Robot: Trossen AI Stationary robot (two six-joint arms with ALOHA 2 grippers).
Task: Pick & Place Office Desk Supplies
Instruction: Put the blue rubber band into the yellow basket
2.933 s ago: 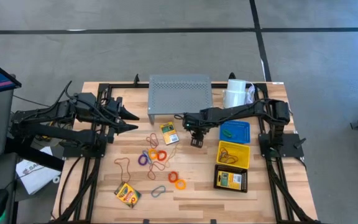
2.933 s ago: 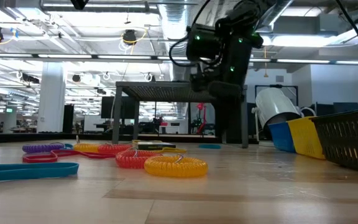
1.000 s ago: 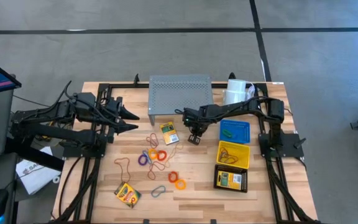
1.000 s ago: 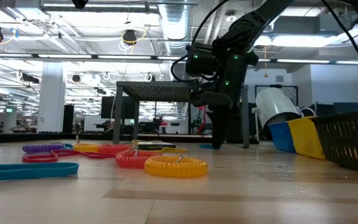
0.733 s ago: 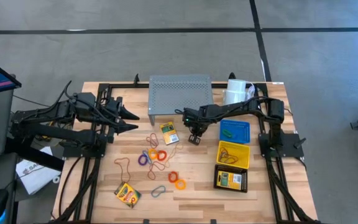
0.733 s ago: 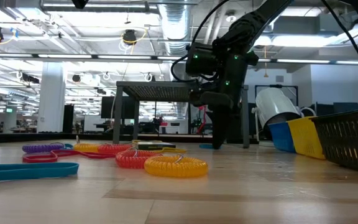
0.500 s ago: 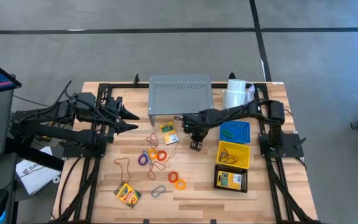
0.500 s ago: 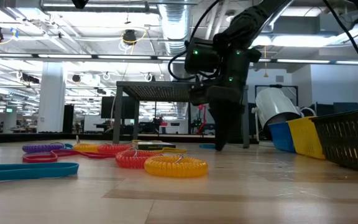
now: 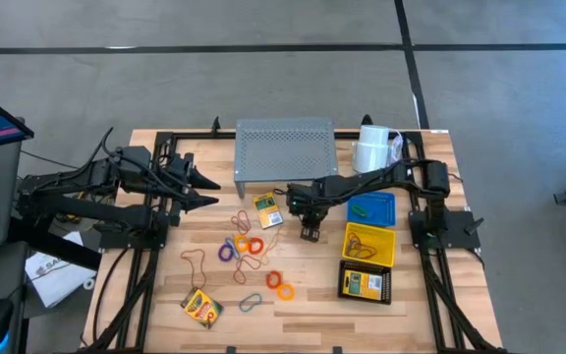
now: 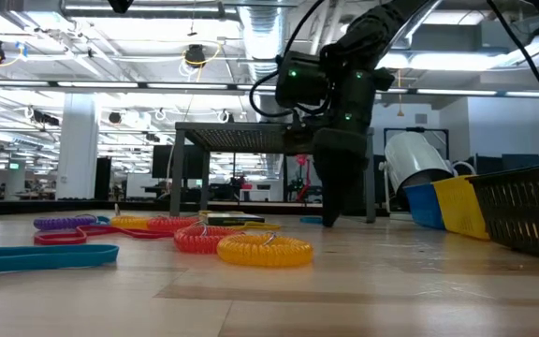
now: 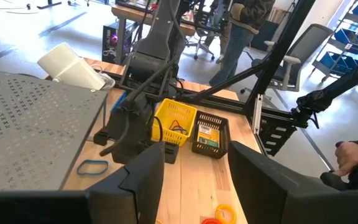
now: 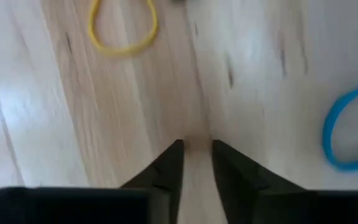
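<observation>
movement first: since a second ago the right gripper has slid away from the grey perforated shelf toward the counter's middle, and its fingers, shut then, now stand slightly apart. in the right wrist view the two dark fingertips point straight down at bare wood with a narrow gap between them, and nothing sits in that gap. a yellow loop lies near on one side and a blue loop on the other, both clear of the tips. in the low view the gripper's tips come down to the counter or just above it, beside the blue loop; whether they touch the wood cannot be told.

the left gripper waits near the counter's left edge, raised, fingers well apart and empty; it has not moved.

the supplies lie as before. a cluster of coloured loops sits in the counter's middle, with more loops toward the front edge. one crayon box lies just in front of the shelf, another near the front left corner. along the right edge stand the blue basket, the yellow basket with loops inside, and the black basket holding a crayon box. the hollow white container stands at the back right, beside the shelf.
</observation>
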